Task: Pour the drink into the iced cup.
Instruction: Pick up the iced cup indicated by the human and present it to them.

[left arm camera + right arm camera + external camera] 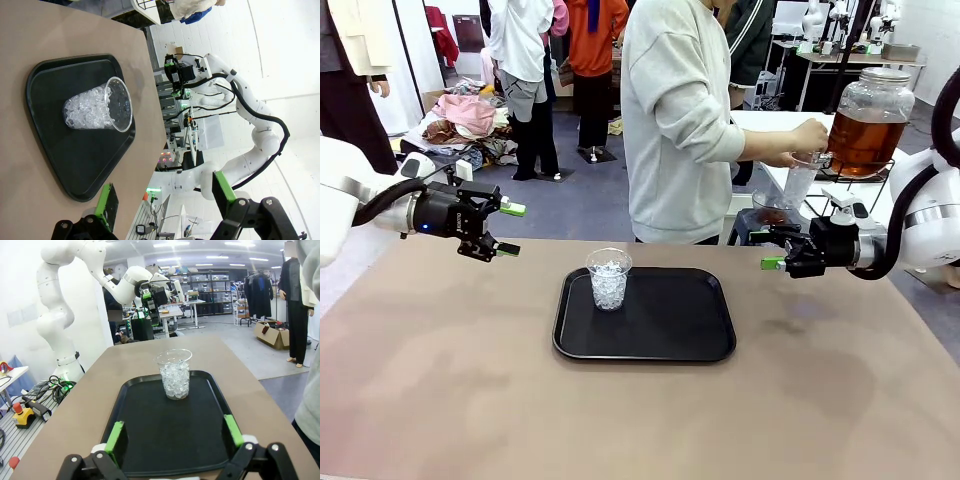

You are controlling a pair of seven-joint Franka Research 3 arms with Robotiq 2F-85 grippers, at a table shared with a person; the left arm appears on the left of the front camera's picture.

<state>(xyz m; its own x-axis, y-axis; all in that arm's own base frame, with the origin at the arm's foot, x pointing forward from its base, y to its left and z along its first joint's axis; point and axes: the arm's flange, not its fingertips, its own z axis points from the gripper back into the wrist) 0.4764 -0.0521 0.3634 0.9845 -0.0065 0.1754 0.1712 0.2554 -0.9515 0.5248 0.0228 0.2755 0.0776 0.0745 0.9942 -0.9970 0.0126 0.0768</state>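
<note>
A clear iced cup (608,278) full of white ice stands upright on the left part of a black tray (650,335). The amber drink (863,138) fills a glass dispenser jar on a side table at the far right. There a person's hand holds a clear cup (800,180) at the jar's tap. My left gripper (508,229) hovers open to the left of the tray. My right gripper (767,248) hovers open past the tray's right corner. Both point at the iced cup (97,107) (175,374), which stands well ahead of the open left gripper (165,197) and the open right gripper (174,434).
The brown table (470,400) has free room all around the tray (75,165) (170,435). A person in a grey sweatshirt (675,120) stands at the far edge, turned to the side table. Other people and clutter are farther back.
</note>
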